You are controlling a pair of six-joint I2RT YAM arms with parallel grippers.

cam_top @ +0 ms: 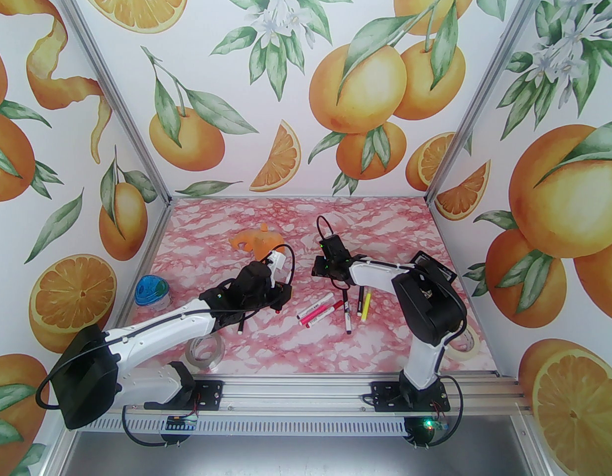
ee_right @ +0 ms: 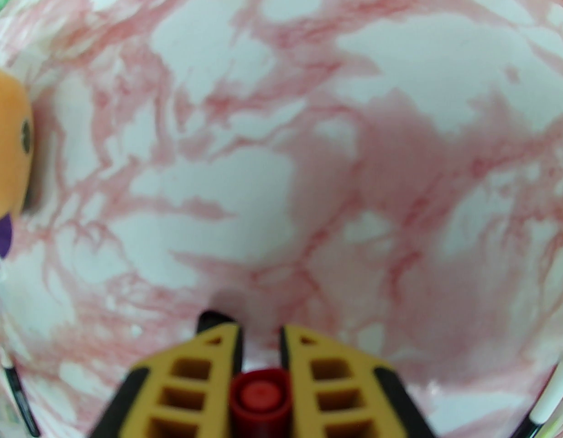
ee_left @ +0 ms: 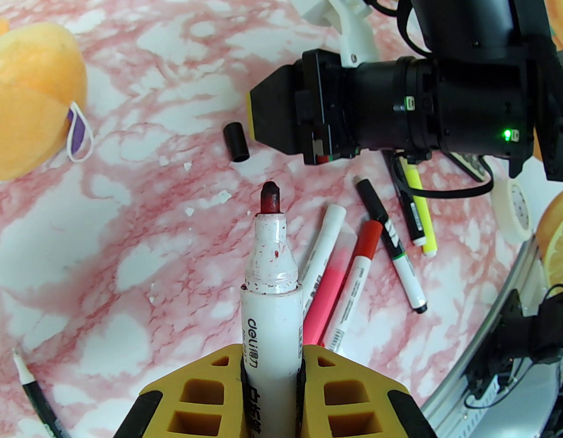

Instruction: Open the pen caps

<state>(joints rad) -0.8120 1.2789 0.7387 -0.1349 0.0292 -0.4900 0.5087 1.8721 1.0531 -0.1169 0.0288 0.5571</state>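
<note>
A white-barrelled deli marker (ee_left: 268, 290) is pinched by its barrel between the yellow fingers (ee_left: 217, 365) of the left gripper (ee_left: 272, 363), on the near side of the orange plush toy (ee_left: 26, 103). Its cap is off. The stained red tip (ee_left: 271, 197) is bared and pointed away from the wrist, toward the toy's right.

Further out, to the near right of the toy, loose pens are spread on the pink marbled table (ee_left: 149, 39). A white-capped pen (ee_left: 329, 228), a pink highlighter (ee_left: 329, 290) and a red-capped marker (ee_left: 354, 285) are laid close side by side. A black-capped marker (ee_left: 393, 244) and a yellow highlighter (ee_left: 423, 217) are laid just past them. One thin black pen (ee_left: 33, 390) is left apart from these, on the toy's near side.

Beyond the bared tip, a black cap (ee_left: 236, 142) is seen lying loose on the table to the right of the toy, just beside a fingertip of the right gripper (ee_right: 259, 331). That gripper is held low over the table on the toy's right. Its jaws are closed on a red cap (ee_right: 258, 395), which is seen end-on deep between the fingers and is held clear of the marker.

A masking tape roll (ee_left: 514, 212) is set at the table's edge, furthest to the toy's right.
</note>
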